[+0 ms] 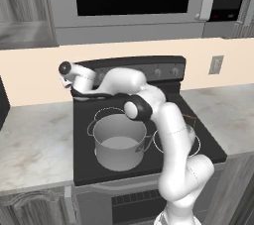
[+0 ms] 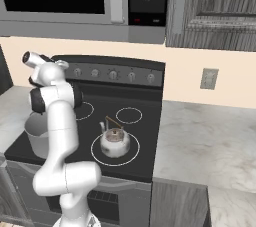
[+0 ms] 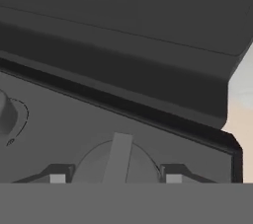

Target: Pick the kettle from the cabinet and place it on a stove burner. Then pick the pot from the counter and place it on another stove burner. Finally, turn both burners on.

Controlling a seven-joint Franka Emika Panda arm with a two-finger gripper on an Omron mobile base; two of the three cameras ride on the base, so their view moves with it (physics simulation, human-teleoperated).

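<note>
We see the large plain grey metal stockpot [image 1: 119, 142] standing on the front left ring of the black glass cooktop [image 1: 84, 157], while the small squat shiny silver kettle [image 2: 114, 140] with its thin dark arched handle sits inside the front right ring, a large thin white circle outline [image 2: 114, 148]. Above and behind the stockpot, the white arm rises from the stove's front edge, folds at a dark elbow and stretches back and to the left, its hand reaching the raised dark control panel [image 2: 120, 73] at the rear of the cooktop, near its left end. In the hand view we find the two-finger gripper [image 3: 115, 177] facing a round grey knob [image 3: 117, 161] with a raised bar, one dark fingertip [image 3: 58, 176] on each side of it, the jaws standing apart and holding nothing; whether the tips touch the knob we cannot tell. Pale marbled stone counter [image 2: 200, 136] flanks the stove on both sides.
</note>
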